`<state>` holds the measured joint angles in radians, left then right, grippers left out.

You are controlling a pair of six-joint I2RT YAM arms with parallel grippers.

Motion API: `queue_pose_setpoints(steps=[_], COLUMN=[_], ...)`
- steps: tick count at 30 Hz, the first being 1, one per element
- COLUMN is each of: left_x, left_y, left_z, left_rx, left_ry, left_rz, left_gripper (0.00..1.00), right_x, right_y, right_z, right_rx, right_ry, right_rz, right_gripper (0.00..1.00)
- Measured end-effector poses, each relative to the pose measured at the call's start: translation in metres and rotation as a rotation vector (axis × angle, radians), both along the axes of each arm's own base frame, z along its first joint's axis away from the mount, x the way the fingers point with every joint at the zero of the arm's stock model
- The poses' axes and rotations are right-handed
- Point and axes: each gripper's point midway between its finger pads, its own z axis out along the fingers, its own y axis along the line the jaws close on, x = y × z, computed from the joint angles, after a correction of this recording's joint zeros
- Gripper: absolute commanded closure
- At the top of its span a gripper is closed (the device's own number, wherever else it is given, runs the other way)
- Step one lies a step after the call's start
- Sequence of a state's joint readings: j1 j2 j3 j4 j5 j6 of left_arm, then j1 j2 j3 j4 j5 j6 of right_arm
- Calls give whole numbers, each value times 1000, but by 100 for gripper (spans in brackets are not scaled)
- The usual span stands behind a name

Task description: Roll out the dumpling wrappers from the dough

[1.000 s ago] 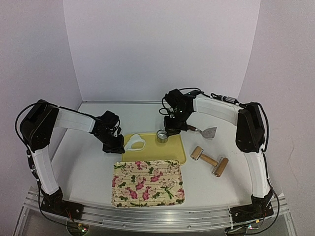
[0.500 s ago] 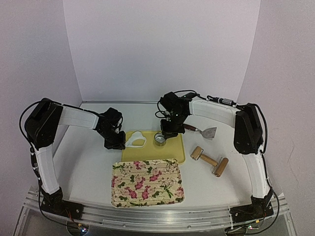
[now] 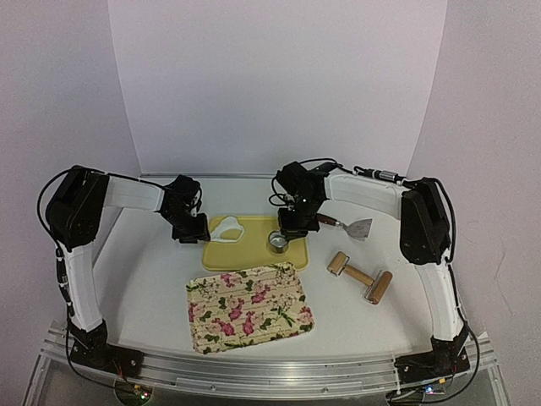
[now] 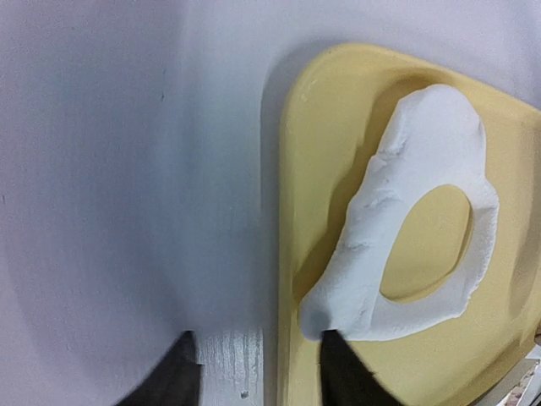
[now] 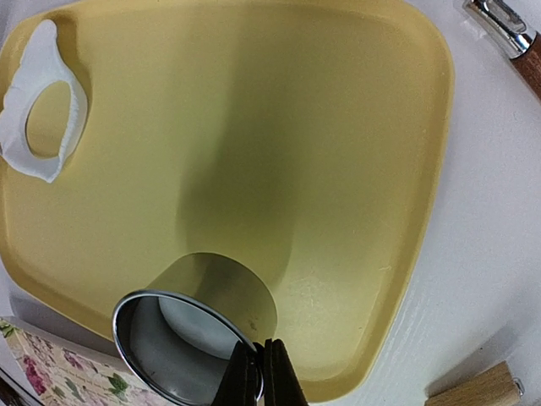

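From above, my left claw (image 3: 193,229) sits at the left edge of the yellow board (image 3: 254,255), beside the leftover dough (image 3: 229,228). My right claw (image 3: 285,234) is at the ring cutter (image 3: 277,243).

On the left wrist view the claw stands parted and grips nothing, with one fingertip (image 4: 338,376) just beside the scrap.

On the right wrist view the claw is pinched onto the cutter's wall. A dumpling wrapper (image 5: 190,321) lies inside it on the board.

I judge one disc is cut. It has yet to be freed, and the floral tray (image 3: 245,309) holds none.
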<state>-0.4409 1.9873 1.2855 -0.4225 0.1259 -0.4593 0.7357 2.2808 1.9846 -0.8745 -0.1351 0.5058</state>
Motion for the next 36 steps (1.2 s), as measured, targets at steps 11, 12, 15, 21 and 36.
queue_pose_setpoints(steps=[11, 12, 15, 21, 36], left_x=[6, 5, -1, -34, -42], left_y=[-21, -32, -74, -128, -138], left_z=[93, 108, 142, 137, 79], left_rx=[-100, -131, -224, -292, -198], left_ry=[-139, -162, -205, -130, 15], left_rz=[19, 7, -49, -148, -132], left_gripper=[9, 9, 8, 10, 13], right_x=[-4, -4, -6, -6, -5], right_y=[3, 5, 13, 30, 48], right_z=[-5, -4, 3, 19, 34], right_rx=[2, 5, 23, 64, 102], right_ry=[18, 18, 10, -18, -49], right_rz=[-19, -20, -19, -14, 2], right_gripper=[100, 100, 100, 100, 100])
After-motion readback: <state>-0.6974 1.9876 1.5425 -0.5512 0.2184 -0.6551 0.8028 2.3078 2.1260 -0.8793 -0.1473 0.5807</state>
